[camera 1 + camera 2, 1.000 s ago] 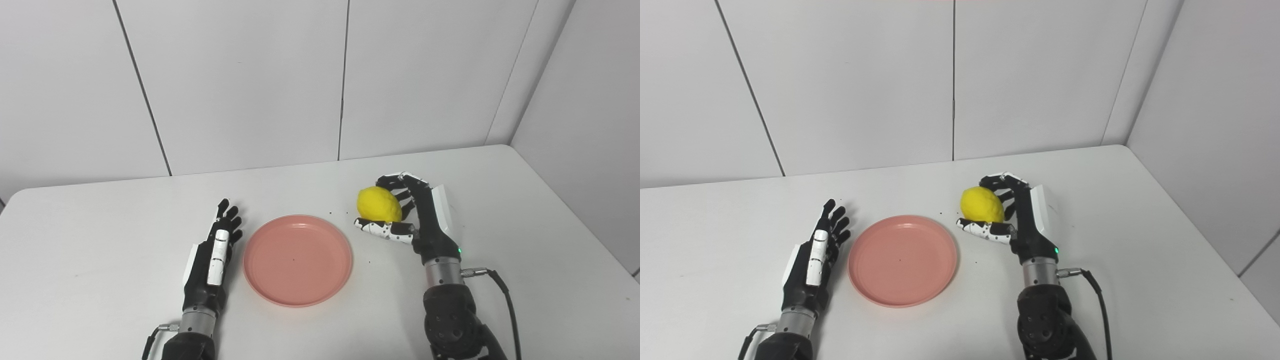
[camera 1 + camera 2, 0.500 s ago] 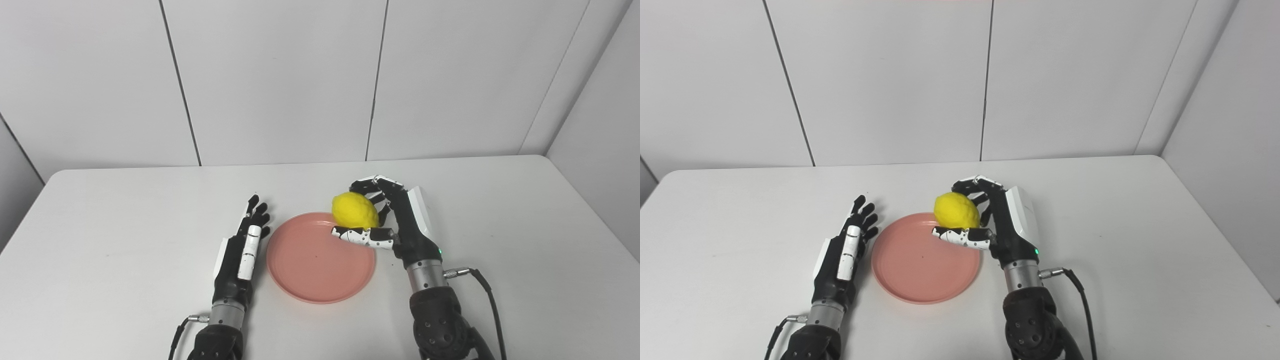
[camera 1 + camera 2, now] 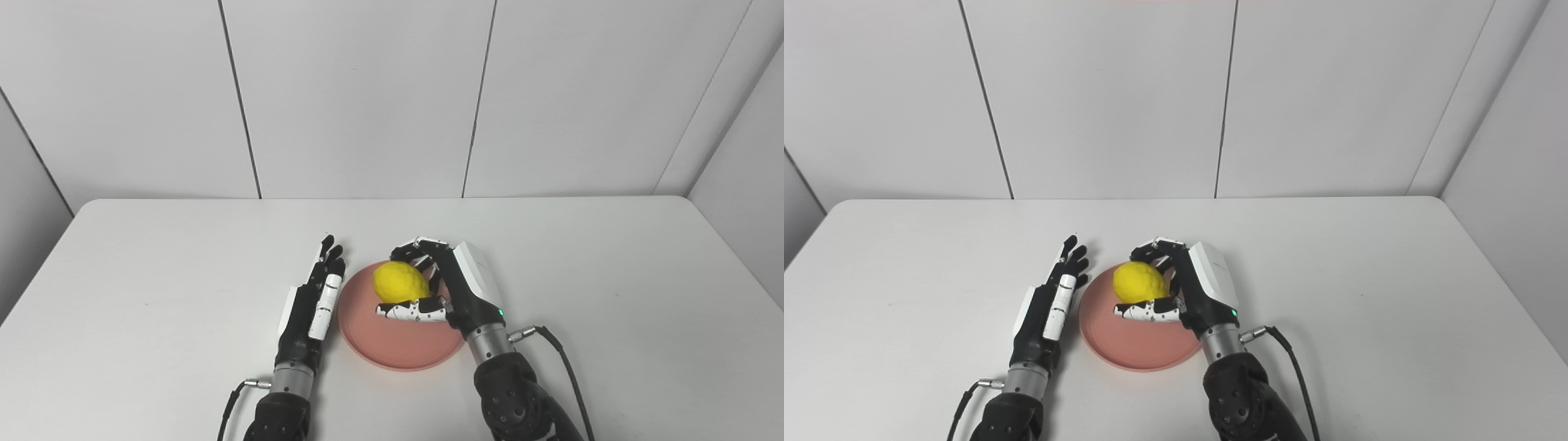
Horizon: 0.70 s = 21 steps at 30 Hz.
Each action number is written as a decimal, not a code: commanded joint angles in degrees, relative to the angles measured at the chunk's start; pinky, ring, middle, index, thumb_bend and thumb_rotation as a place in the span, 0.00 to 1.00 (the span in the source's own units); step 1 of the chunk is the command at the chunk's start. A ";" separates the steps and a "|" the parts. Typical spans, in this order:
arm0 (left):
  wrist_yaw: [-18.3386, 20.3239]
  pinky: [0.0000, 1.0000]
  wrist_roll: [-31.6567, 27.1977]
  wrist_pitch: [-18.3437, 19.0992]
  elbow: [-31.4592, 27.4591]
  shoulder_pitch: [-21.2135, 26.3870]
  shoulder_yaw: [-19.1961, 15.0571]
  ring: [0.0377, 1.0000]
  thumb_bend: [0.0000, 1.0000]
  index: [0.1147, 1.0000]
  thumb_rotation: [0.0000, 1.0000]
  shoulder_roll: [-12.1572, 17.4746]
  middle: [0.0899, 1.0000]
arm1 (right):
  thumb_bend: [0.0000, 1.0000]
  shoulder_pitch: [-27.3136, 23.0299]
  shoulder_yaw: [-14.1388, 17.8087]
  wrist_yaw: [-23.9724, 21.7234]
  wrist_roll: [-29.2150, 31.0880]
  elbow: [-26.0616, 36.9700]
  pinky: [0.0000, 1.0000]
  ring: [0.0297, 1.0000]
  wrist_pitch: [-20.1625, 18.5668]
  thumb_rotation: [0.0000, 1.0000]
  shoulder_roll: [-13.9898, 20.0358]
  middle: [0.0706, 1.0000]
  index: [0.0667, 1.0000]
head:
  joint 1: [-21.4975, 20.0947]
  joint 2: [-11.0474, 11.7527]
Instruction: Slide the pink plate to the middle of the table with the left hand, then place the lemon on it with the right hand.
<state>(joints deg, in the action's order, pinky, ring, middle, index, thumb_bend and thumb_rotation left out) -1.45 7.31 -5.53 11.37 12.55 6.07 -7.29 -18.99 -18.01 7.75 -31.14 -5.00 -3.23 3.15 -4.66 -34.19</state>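
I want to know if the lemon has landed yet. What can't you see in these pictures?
- Both views: whether the lemon touches the pink plate; its underside is hidden by the right hand and its thumb.
- Both views: the plate's right part, covered by the right hand.
- Both views: whether the left hand touches the plate rim; they look flush, but any gap is too small to tell.
- Both arms are cut off by the bottom edge.

Left eye and right eye views, set side by side at head height, look forward and down across the white rectangular table (image 3: 612,275) toward the white panelled wall (image 3: 1102,92). Both share the whole tabletop, slightly offset sideways.
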 commanded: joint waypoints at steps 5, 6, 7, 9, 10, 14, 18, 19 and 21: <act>-0.18 0.95 -0.12 -1.09 2.62 -2.33 0.73 0.96 0.63 0.96 1.00 -0.45 0.96 | 0.51 -2.96 -0.31 0.47 -1.61 -2.98 0.23 0.43 3.01 0.00 0.44 0.41 0.48 | 0.13 -0.13; -0.25 0.93 -0.89 -1.47 2.74 -2.29 0.39 0.95 0.61 0.95 1.00 -0.81 0.96 | 0.51 -3.12 -0.41 0.63 -1.86 -3.81 0.23 0.43 3.30 0.00 0.65 0.41 0.48 | 0.13 -0.13; -0.30 0.92 -1.39 -1.73 2.83 -2.26 0.17 0.94 0.60 0.95 1.00 -1.05 0.95 | 0.51 -3.22 -0.47 0.74 -2.04 -4.36 0.23 0.43 3.54 0.00 0.79 0.41 0.48 | 0.13 -0.13; -0.37 0.92 -1.98 -2.08 3.15 -2.14 -0.10 0.94 0.59 0.95 1.00 -1.35 0.95 | 0.51 -3.40 -0.66 0.78 -2.52 -5.11 0.23 0.43 3.70 0.00 1.08 0.41 0.48 | 0.08 -0.11; -0.33 0.92 -1.81 -1.85 3.08 -2.15 0.03 0.94 0.59 0.95 1.00 -1.26 0.95 | 0.51 -3.44 -0.82 0.74 -2.95 -5.35 0.22 0.43 3.55 0.00 1.29 0.40 0.48 | -0.03 -0.05; 0.29 0.95 -1.24 -1.06 2.81 -2.19 0.61 0.96 0.61 0.97 1.00 -0.61 0.97 | 0.51 -3.20 -1.09 1.93 -4.91 -6.01 0.21 0.43 3.43 0.00 1.86 0.39 0.48 | -0.06 -0.06; -0.29 0.93 -1.94 -1.54 2.99 -2.04 0.15 0.95 0.60 0.95 1.00 -1.14 0.96 | 0.51 -2.91 -1.07 3.34 -6.09 -6.65 0.21 0.39 4.16 0.00 2.51 0.45 0.46 | -0.22 -0.27; -0.28 0.93 -2.16 -1.70 3.08 -2.00 0.06 0.94 0.59 0.95 1.00 -1.24 0.96 | 0.51 -2.84 -1.05 3.32 -6.17 -6.52 0.28 0.38 4.20 0.00 2.65 0.44 0.49 | -0.24 -0.18; -0.19 0.93 -1.80 -1.38 3.04 -2.00 0.25 0.95 0.60 0.96 1.00 -1.02 0.96 | 0.51 -2.69 -1.05 3.40 -6.47 -6.12 0.41 0.41 4.57 0.00 2.87 0.45 0.49 | -0.15 -0.22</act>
<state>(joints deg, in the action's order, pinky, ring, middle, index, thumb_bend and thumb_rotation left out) -1.36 5.57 -5.72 11.74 12.64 5.94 -7.85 -20.67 -19.28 10.28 -36.76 -11.74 -0.62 5.16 -4.83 -34.45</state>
